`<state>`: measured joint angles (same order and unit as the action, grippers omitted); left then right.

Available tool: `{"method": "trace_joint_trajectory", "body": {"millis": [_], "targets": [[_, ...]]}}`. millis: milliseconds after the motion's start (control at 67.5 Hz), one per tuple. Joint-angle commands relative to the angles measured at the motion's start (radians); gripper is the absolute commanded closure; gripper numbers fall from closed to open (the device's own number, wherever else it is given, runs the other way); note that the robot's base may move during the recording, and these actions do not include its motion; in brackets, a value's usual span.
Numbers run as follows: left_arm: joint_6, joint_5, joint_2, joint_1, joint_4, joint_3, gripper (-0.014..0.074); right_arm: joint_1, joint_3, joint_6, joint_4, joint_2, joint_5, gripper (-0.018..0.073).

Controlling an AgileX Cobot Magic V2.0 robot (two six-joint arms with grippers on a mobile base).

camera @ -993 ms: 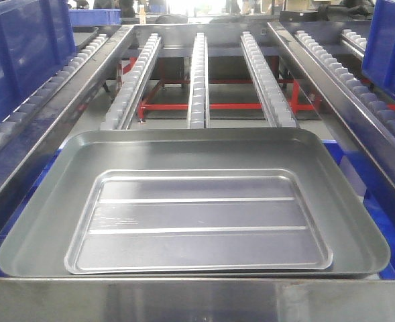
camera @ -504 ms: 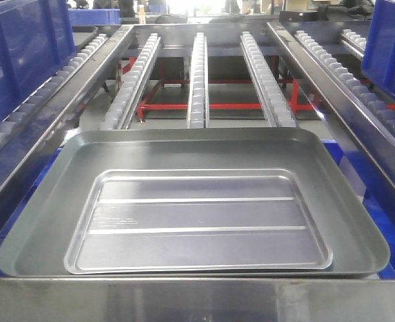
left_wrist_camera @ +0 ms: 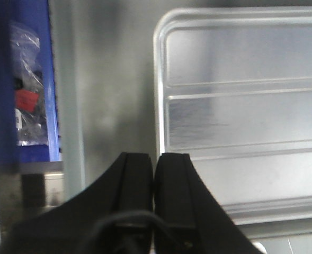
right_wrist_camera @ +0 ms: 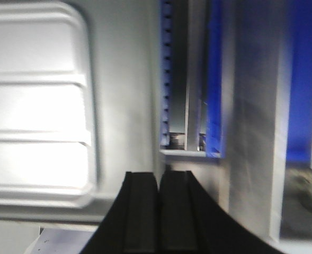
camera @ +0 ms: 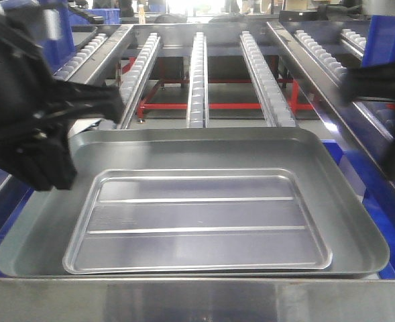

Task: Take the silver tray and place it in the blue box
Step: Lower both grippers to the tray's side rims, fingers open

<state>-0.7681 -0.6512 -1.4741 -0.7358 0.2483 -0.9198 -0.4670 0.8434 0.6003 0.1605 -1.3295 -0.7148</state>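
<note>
In the front-facing view, the shallow, shiny rectangular silver tray [camera: 197, 221] is seen lying flat inside a larger, duller grey metal pan [camera: 204, 139], with the blurred black left arm [camera: 29, 121] above the pan's left side and the blurred black right arm [camera: 385, 94] at the right. Bright blue plastic beside the pan is taken to be the large blue plastic box [camera: 388, 221], though this cannot be settled. From the blur, fast travel is judged; the pan's raised wall could be struck if the descent is not slowed. In the left wrist view, the left claw [left_wrist_camera: 154, 168] is shown with its fingers pressed together and nothing between them. The tray lies ahead and to its right, the tray's left rim running almost straight ahead of the fingertips, and bare pan floor lies ahead and to its left. Unless the fingers are spread first, the rim would be pushed rather than taken. Since the rim rests flat on the pan, a finger could skid over slick metal or drag the pan along. In the right wrist view, which is blurred, the right claw [right_wrist_camera: 158, 186] is likewise closed and empty. The tray lies ahead and to its left, pan floor directly ahead, blue plastic ahead and to its right. If both sides are lifted unevenly, the tray could tilt and slide free.
</note>
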Motion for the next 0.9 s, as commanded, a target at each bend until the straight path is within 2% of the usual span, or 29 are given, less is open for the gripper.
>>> {"method": "trace_joint_trajectory", "body": {"millis": [0, 163, 445, 622, 889], "targets": [[-0.013, 0.008, 0.005, -0.008, -0.011, -0.048, 0.0603, -0.016, 0.092, 0.003, 0.023, -0.047, 0.04, 0.0503], [-0.013, 0.006, -0.001, -0.008, -0.024, -0.058, 0.0603, -0.034, 0.179, 0.003, 0.021, -0.158, 0.043, 0.0503], [-0.013, 0.091, -0.007, -0.008, -0.027, -0.062, 0.0602, -0.034, 0.188, 0.003, 0.006, -0.235, 0.086, 0.0503], [-0.013, 0.011, -0.08, -0.008, -0.019, -0.113, 0.0603, -0.043, 0.186, 0.003, 0.006, -0.235, 0.09, 0.0503], [-0.013, -0.019, -0.085, -0.008, -0.028, -0.135, 0.0603, -0.08, 0.173, 0.003, 0.005, -0.235, 0.091, 0.0503]]}}
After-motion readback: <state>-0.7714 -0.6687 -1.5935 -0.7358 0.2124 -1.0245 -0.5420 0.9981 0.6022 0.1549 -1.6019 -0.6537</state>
